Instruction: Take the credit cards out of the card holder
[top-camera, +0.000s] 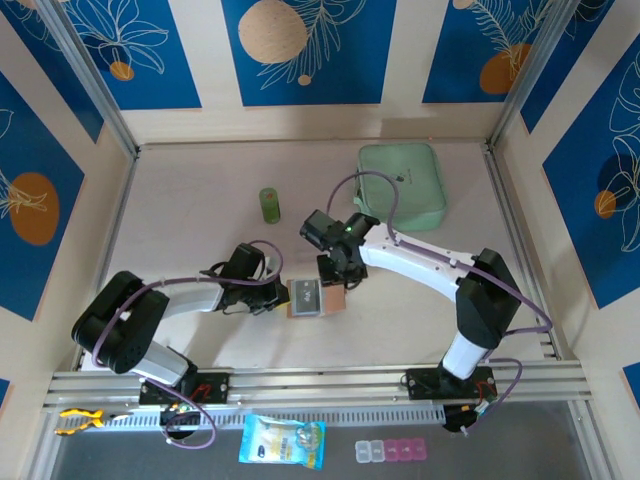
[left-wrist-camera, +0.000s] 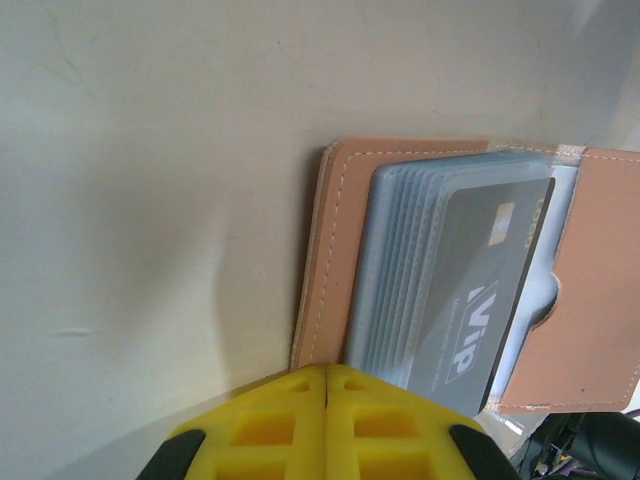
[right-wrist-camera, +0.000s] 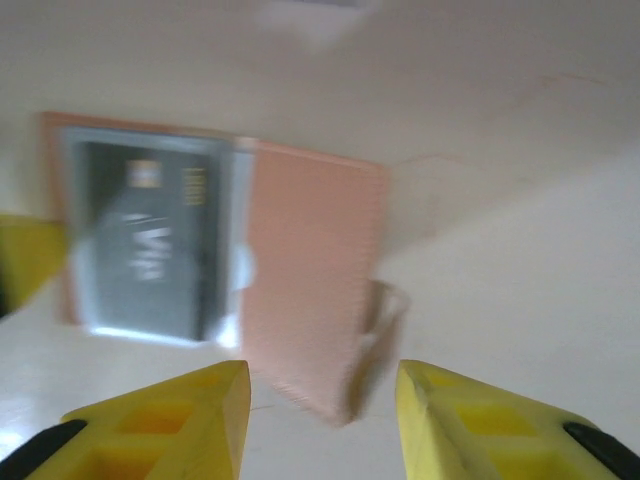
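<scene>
The card holder (top-camera: 315, 298) lies open on the table between my two grippers, a pinkish-tan wallet (left-wrist-camera: 330, 250) with grey ribbed pockets. A dark grey credit card (left-wrist-camera: 480, 290) with "VIP" printed on it sits in the top pocket, and any others behind it are hidden. My left gripper (left-wrist-camera: 327, 375) is shut, its yellow tips at the holder's left edge (top-camera: 275, 293). My right gripper (right-wrist-camera: 322, 410) is open just above the holder's right flap (right-wrist-camera: 310, 260), nothing between its fingers. The card (right-wrist-camera: 150, 250) shows blurred to its left.
A mint-green zip pouch (top-camera: 402, 185) lies at the back right. A small green cylinder (top-camera: 269, 205) stands behind the holder. Beyond the near rail lie a blue packet (top-camera: 283, 441), a pill box (top-camera: 390, 451) and a yellow tool (top-camera: 78, 420).
</scene>
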